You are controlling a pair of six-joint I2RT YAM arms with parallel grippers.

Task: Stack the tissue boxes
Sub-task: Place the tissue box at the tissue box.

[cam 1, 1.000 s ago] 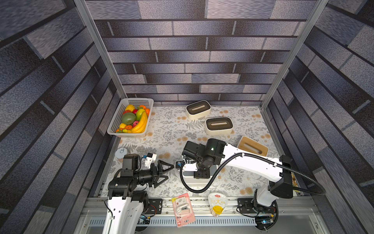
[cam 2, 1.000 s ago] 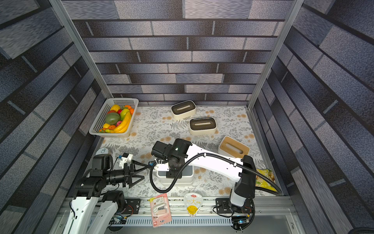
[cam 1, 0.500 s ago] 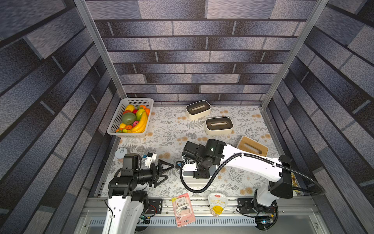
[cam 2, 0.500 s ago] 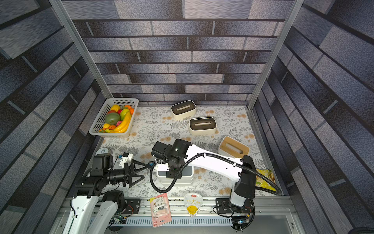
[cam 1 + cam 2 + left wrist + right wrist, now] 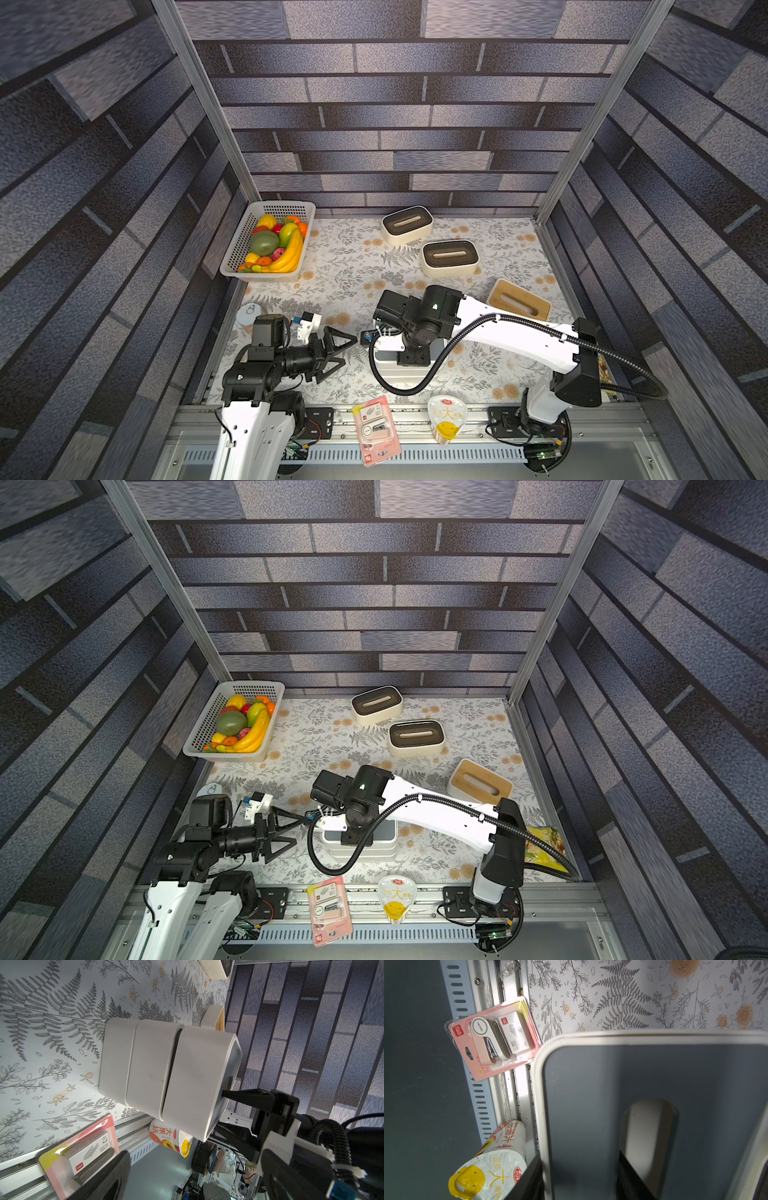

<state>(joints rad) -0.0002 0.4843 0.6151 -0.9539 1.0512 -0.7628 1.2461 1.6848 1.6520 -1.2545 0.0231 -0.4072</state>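
A stack of three white tissue boxes (image 5: 384, 365) (image 5: 374, 852) (image 5: 149, 1064) stands at the front centre of the floral table. The top one has a slate-grey lid (image 5: 591, 1095) with an oblong slot. My right gripper (image 5: 581, 1184) (image 5: 413, 355) (image 5: 353, 837) is shut on this top box, with one finger in the slot and the other outside its side wall. My left gripper (image 5: 350, 351) (image 5: 300, 830) (image 5: 193, 1167) hangs open just left of the stack, touching nothing. Two cream boxes with dark brown lids (image 5: 407, 224) (image 5: 449, 257) and a wood-lidded box (image 5: 518, 300) stand apart further back.
A white basket (image 5: 286, 204) of fruit sits at the back left. On the front rail lie a pink stapler pack (image 5: 376, 428) and a jelly cup (image 5: 446, 417). A yellow snack bag (image 5: 544, 845) lies at the right edge and a small round tin (image 5: 249, 311) at the left edge.
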